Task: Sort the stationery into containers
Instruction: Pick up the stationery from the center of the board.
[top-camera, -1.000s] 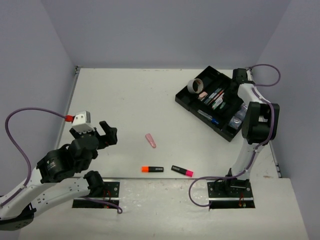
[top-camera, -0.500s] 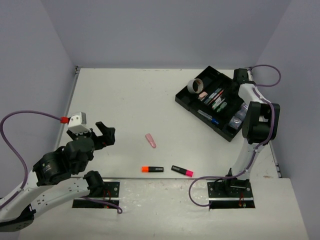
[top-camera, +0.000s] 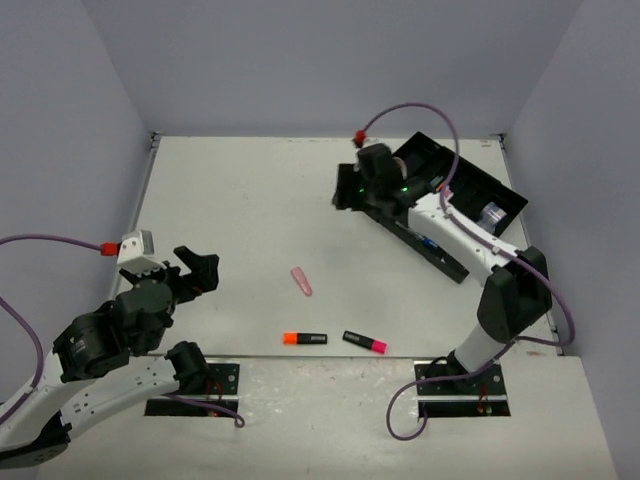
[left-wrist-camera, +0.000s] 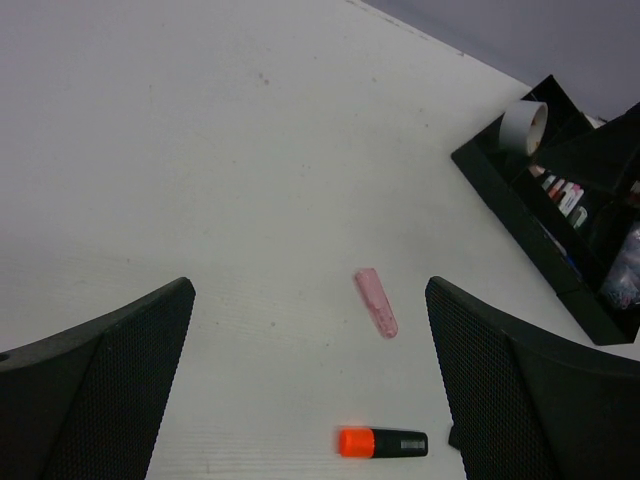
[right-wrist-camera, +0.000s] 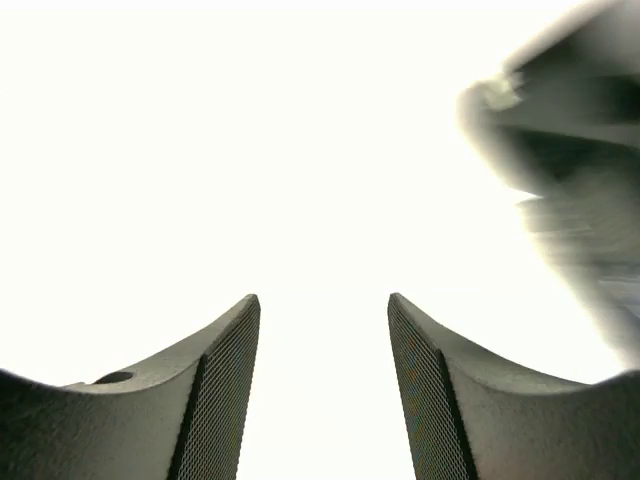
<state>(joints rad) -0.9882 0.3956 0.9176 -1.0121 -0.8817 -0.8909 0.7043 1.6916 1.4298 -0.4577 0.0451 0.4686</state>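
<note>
Two lie left-to-right at your lower centre: orange highlighter, cap pointing left, pink highlighter, cap right; left gripper and right gripper jaws apart

Top camera looks down from high behind — left wrist camera, low, shares the pink eraser.

A white table fills the middle of my overhead view. Pale lavender-grey walls enclose it: a back wall across the top, a left wall and a right wall along the frame's sides. My left wrist view shows faint dark specks on the tabletop, upper centre.
</note>
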